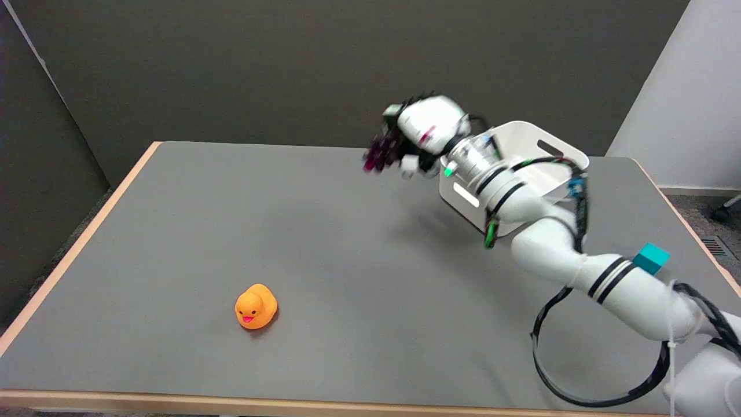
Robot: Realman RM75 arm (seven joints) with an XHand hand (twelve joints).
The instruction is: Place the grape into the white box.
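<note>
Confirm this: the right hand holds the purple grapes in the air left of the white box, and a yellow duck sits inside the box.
Wrong about the duck. In the head view the orange-yellow rubber duck sits on the grey table, far from the white box. The right hand does hold the purple grapes left of it.

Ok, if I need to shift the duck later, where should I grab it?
Probably the duck by its round body, coming from above with fingers down both flanks: it sits upright, bill toward the near edge.
</note>
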